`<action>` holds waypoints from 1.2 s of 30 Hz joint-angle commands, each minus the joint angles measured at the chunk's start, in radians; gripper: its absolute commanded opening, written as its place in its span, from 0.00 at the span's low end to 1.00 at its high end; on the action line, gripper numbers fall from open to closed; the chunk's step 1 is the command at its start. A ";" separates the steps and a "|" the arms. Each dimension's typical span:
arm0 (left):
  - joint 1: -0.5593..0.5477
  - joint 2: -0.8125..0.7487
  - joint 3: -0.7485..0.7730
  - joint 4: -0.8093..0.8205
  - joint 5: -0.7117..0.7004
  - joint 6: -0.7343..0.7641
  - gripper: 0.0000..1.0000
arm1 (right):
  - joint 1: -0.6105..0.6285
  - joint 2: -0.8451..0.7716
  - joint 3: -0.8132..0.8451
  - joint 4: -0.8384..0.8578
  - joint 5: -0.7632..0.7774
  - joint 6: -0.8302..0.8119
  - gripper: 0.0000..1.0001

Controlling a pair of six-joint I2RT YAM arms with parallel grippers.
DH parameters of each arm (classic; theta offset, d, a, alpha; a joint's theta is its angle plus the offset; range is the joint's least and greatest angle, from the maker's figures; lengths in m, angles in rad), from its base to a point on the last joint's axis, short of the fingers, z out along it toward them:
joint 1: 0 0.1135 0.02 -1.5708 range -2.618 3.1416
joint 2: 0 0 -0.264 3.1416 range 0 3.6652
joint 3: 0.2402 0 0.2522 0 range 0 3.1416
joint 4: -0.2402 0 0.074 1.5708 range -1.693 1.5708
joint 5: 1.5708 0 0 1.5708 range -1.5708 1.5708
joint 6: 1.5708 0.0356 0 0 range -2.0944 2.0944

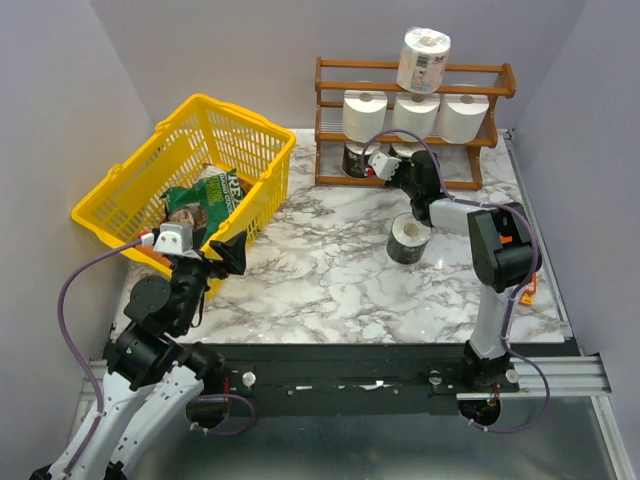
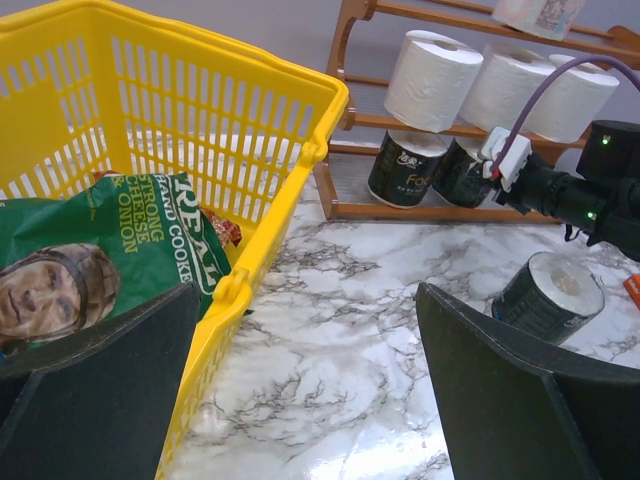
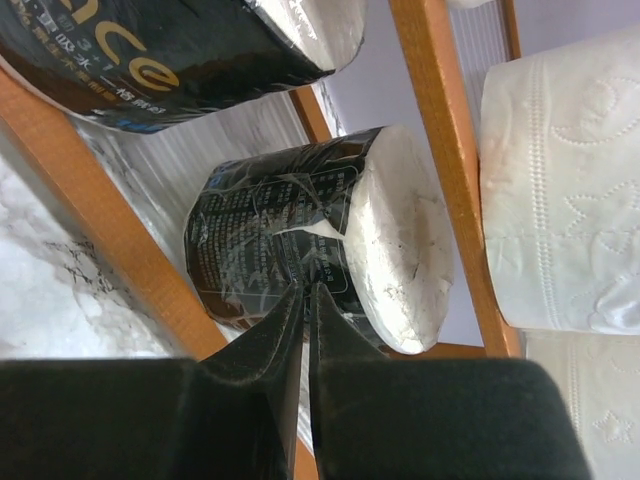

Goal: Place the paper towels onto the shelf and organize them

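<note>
Straight ahead of the right end effector (image 3: 306,295), its pressed-together fingertips meet the black-wrapped roll (image 3: 270,245) below a white patch. Whether they pinch the wrapper or only touch it cannot be told. Up and to its left, a second black roll (image 3: 150,50) is cut off by the top edge; to its right, the white roll (image 3: 560,190) runs past the right edge. Both fingers of the left end effector (image 2: 305,330) are cropped at the bottom edge, and the left one hides part of the green crisp bag (image 2: 100,240). Far ahead to its right, an orange object (image 2: 632,288) is cropped and unidentifiable.
</note>
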 commanded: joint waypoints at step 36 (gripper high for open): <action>0.007 -0.096 -0.006 0.014 0.058 -0.015 0.99 | 0.147 -0.557 -0.031 -1.116 -0.086 1.008 0.70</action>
